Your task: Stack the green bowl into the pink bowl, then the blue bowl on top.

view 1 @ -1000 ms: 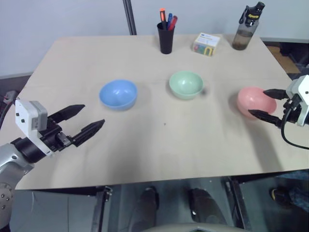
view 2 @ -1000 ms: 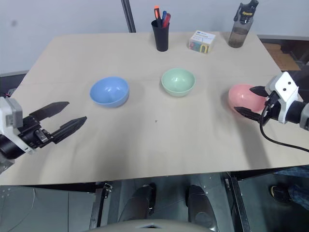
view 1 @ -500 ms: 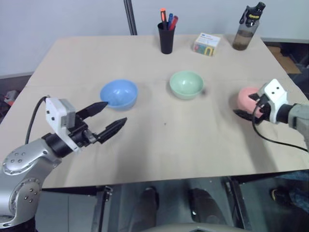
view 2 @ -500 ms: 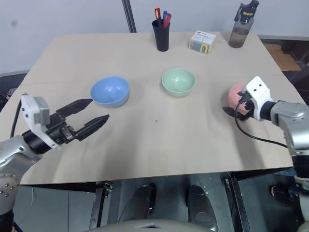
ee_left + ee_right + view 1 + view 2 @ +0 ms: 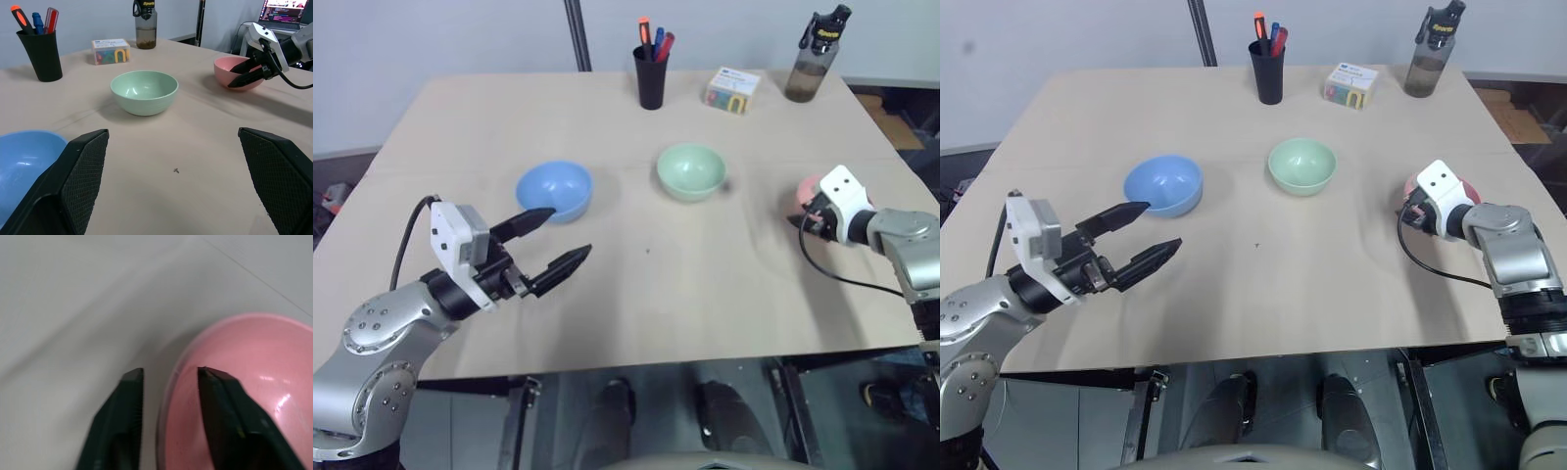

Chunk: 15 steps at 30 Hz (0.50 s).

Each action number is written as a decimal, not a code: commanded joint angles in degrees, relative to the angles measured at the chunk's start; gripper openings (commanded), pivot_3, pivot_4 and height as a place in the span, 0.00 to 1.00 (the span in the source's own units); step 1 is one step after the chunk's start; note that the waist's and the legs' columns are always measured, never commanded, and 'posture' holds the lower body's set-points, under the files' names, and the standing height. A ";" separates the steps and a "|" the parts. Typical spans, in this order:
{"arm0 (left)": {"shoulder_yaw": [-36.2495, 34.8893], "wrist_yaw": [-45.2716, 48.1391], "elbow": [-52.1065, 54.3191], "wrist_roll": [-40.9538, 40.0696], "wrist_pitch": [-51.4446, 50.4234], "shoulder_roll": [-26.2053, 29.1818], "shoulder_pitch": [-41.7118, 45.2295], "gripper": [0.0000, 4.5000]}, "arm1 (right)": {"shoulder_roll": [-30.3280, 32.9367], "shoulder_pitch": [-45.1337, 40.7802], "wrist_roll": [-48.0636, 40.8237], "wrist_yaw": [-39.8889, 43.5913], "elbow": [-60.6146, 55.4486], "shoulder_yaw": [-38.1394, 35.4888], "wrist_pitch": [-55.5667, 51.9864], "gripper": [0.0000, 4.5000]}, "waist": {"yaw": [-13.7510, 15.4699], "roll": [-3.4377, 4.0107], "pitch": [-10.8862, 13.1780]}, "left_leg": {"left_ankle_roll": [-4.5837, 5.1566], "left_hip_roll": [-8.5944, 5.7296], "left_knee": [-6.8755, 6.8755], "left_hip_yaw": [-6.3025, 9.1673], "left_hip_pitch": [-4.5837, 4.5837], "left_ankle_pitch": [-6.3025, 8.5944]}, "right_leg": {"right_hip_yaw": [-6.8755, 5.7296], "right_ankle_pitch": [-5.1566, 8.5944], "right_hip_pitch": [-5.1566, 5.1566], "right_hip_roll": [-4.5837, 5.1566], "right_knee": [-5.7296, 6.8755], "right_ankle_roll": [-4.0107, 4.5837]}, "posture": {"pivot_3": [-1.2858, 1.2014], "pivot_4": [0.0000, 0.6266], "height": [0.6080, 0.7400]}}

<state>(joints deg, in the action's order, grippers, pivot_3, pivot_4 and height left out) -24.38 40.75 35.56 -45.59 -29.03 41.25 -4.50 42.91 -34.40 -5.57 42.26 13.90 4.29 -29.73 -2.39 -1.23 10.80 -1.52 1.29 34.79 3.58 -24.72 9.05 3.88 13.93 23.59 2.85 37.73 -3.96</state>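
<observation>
Tabletop [image 5: 636, 294]: pale wood surface carrying all items; the three bowls were spread in a loose row across its middle, well apart, none yet nested.

Left gripper [image 5: 555, 241]: hovered above the tabletop just beside the blue bowl, jaws released and spread wide, holding nothing. Judged to be waiting near the bowl that goes on last.

Right gripper [image 5: 240, 74]: at the near rim of the pink bowl. Jaws drawn in narrowly, one finger inside the wall and one outside, as the right wrist view showed; a pinch on the rim appeared formed or nearly so, though firm contact could not be confirmed. Judged purpose: to take the bowl by its wall, a rim being the only thin edge on a smooth round bowl.

Blue bowl [image 5: 554, 190]: upright, on the robot's left of the row.

Green bowl [image 5: 691, 171]: upright, centre of the row, untouched.

Pink bowl [image 5: 237, 72]: upright, far right, near the tabletop edge; it is to be picked up.

Water bottle [image 5: 817, 55], black pen cup [image 5: 649, 76], small printed box [image 5: 732, 89]: lined along the far edge, clear of the working area.
</observation>
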 commanded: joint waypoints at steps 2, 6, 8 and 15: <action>-0.81 -0.98 2.45 0.72 1.64 -0.40 -0.52 1.00 | -0.23 -1.96 1.02 0.17 -0.82 -0.58 2.24 0.03 | 0.00 0.00 0.00 | 0.00 0.00 0.00 0.00 0.00 0.00 | 0.00 0.00 0.00 0.00 0.01 0.00 | 0.52 0.24 1.00; -0.64 -1.50 2.32 1.66 2.32 -0.94 -1.15 1.00 | -0.62 -1.19 -1.26 4.32 -6.69 -0.04 2.30 0.03 | -0.03 0.00 0.00 | 0.00 0.00 0.00 0.00 0.00 0.00 | 0.01 0.00 0.00 -0.01 0.02 0.00 | 0.52 0.24 1.00; -0.64 -1.82 2.26 1.96 2.53 -1.28 -1.31 1.00 | -1.19 0.45 -3.90 7.94 -12.70 0.93 1.30 0.03 | -0.10 0.01 0.01 | 0.00 0.00 0.00 0.00 0.00 0.00 | 0.00 0.00 0.01 -0.01 0.02 -0.01 | 0.52 0.24 1.00; -0.98 -2.37 2.37 2.41 2.91 -1.43 -1.86 1.00 | -3.89 7.59 -11.20 16.18 -32.86 10.76 -5.75 0.03 | 0.13 -0.03 -0.02 | 0.00 0.04 0.02 0.10 -0.01 0.00 | -0.02 0.08 -0.02 -0.06 0.05 -0.13 | 0.52 0.24 1.00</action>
<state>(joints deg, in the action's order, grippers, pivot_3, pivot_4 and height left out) -24.25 38.55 35.62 -42.99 -27.26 39.67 -6.57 39.39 -26.76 -15.26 57.18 -13.97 13.39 -34.43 -2.26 -1.25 10.78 -1.53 1.33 34.85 3.68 -24.72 9.05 3.86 14.00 23.58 2.79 37.79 -4.09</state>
